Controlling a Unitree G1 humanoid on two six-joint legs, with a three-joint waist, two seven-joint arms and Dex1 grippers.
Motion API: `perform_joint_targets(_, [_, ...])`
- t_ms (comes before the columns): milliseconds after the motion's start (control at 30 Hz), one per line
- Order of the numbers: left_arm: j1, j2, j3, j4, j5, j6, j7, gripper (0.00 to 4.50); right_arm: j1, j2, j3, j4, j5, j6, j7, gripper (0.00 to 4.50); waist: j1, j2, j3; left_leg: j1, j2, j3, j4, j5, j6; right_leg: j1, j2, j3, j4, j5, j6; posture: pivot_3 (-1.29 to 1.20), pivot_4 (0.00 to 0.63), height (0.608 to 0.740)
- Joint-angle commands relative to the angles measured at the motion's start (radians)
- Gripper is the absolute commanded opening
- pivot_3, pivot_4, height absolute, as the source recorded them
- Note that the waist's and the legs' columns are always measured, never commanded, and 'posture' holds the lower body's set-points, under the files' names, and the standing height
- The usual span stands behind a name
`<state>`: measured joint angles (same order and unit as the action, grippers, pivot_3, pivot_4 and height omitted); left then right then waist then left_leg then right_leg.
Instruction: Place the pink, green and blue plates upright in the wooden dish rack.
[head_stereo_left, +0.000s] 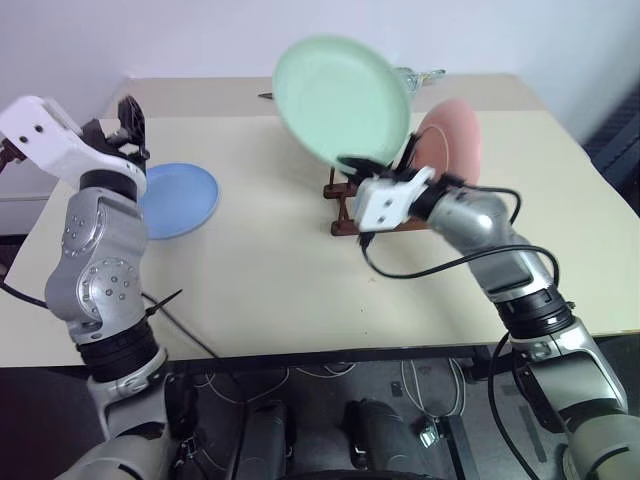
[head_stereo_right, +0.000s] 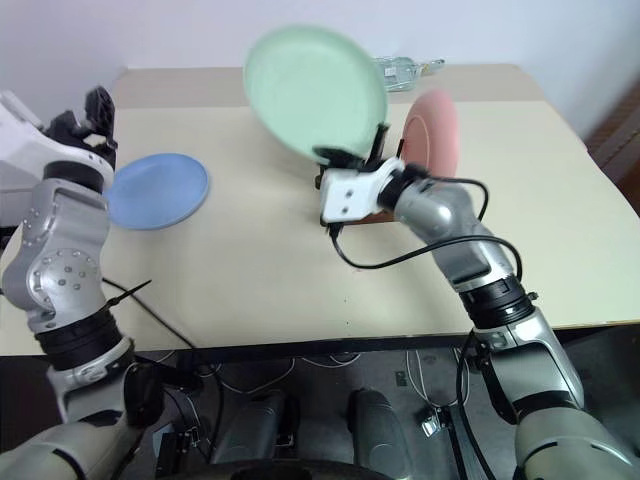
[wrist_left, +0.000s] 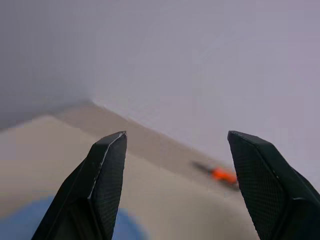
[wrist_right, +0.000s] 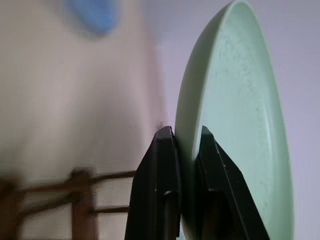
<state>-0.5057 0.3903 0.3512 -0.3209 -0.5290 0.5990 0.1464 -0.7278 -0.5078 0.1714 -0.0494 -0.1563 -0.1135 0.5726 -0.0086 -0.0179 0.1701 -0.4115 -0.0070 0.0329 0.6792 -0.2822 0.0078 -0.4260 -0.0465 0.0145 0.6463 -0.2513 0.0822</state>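
Pinched by its rim in the right gripper (wrist_right: 186, 150), the green plate (head_stereo_left: 342, 98) looks light, stiff and slippery at upper centre, left gripper (wrist_left: 175, 165) spread.

Beige table (head_stereo_left: 260, 290), pale wall (head_stereo_left: 200, 35)

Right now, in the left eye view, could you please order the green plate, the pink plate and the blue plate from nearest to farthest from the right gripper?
1. Green plate: clamped by its lower rim in the right gripper, held up over the rack.
2. Pink plate: upright in the wooden dish rack, just behind the gripper.
3. Blue plate: flat on the table, far across by the left arm.
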Motion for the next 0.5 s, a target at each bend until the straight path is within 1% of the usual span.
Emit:
perform_joint_targets(33, [0.091,0.105,-0.262,-0.035,0.131,-0.084,-0.263,3.37,-0.037,0.073,-0.217,-0.182,0.462,0.396,0.025,0.0,0.003,0.0,0.0,0.0,0.0,0.0,0.0,-0.001,0.001,0.001,-0.001,0.0,0.0,0.0,0.0,0.0,0.15,0.74])
perform_joint_targets(67, [0.124,0.119,-0.321,-0.039,0.153,-0.134,-0.336,3.37,-0.048,0.088,-0.279,-0.201,0.571,0.512,-0.003,0.0,0.004,0.0,0.0,0.0,0.0,-0.001,0.0,-0.003,0.005,0.001,-0.002,-0.001,0.0,0.0,0.0,0.0,0.15,0.74])
perform_joint_targets(133, [0.167,0.113,-0.375,-0.04,0.134,-0.166,-0.438,3.37,-0.06,0.103,-0.375,-0.215,0.718,0.675,-0.065,0.0,0.004,0.0,0.0,0.0,-0.001,-0.001,0.0,-0.004,0.005,0.001,-0.005,-0.001,-0.001,0.0,-0.001,0.0,0.15,0.74])
perform_joint_targets(167, [0.181,0.108,-0.39,-0.042,0.121,-0.174,-0.478,3.37,-0.063,0.105,-0.411,-0.216,0.774,0.751,-0.098,0.0,0.001,0.0,0.0,0.0,-0.001,-0.001,0.0,-0.005,0.005,0.001,-0.006,-0.002,-0.001,0.0,-0.001,0.0,0.15,0.74])
perform_joint_targets(200, [0.195,0.105,-0.406,-0.048,0.114,-0.194,-0.521,3.37,-0.058,0.1,-0.435,-0.218,0.811,0.801,-0.118,0.0,-0.002,0.0,0.0,0.0,-0.001,-0.001,-0.001,-0.005,0.005,0.0,-0.007,-0.002,-0.001,-0.002,-0.004,0.0,0.15,0.74])
perform_joint_targets(267, [0.211,0.102,-0.426,-0.053,0.093,-0.184,-0.588,3.37,-0.043,0.088,-0.469,-0.221,0.881,0.902,-0.152,0.0,-0.007,0.001,0.0,0.0,-0.001,0.0,-0.004,-0.004,0.004,-0.002,-0.008,-0.002,-0.001,-0.002,-0.004,0.0,0.15,0.74])
perform_joint_targets(333, [0.224,0.103,-0.44,-0.062,0.073,-0.168,-0.648,3.37,-0.029,0.084,-0.484,-0.227,0.921,0.955,-0.17,0.0,-0.011,0.002,-0.001,0.001,-0.001,0.002,-0.011,-0.002,0.003,-0.004,-0.009,-0.002,-0.001,-0.003,-0.005,0.0,0.15,0.74])
perform_joint_targets(400, [0.235,0.113,-0.457,-0.062,0.085,-0.165,-0.69,3.37,-0.026,0.087,-0.494,-0.228,0.948,0.987,-0.191,0.0,-0.013,0.004,0.0,0.002,-0.001,0.003,-0.015,-0.001,0.002,-0.007,-0.009,-0.002,0.0,-0.003,-0.005,0.0,0.15,0.74])
perform_joint_targets(500, [0.246,0.111,-0.462,-0.053,0.111,-0.167,-0.706,3.37,-0.036,0.11,-0.524,-0.215,1.003,1.025,-0.241,0.0,-0.012,0.005,0.0,0.002,0.0,0.004,-0.017,-0.001,0.001,-0.009,-0.008,-0.002,0.002,-0.003,-0.007,0.0,0.15,0.74])
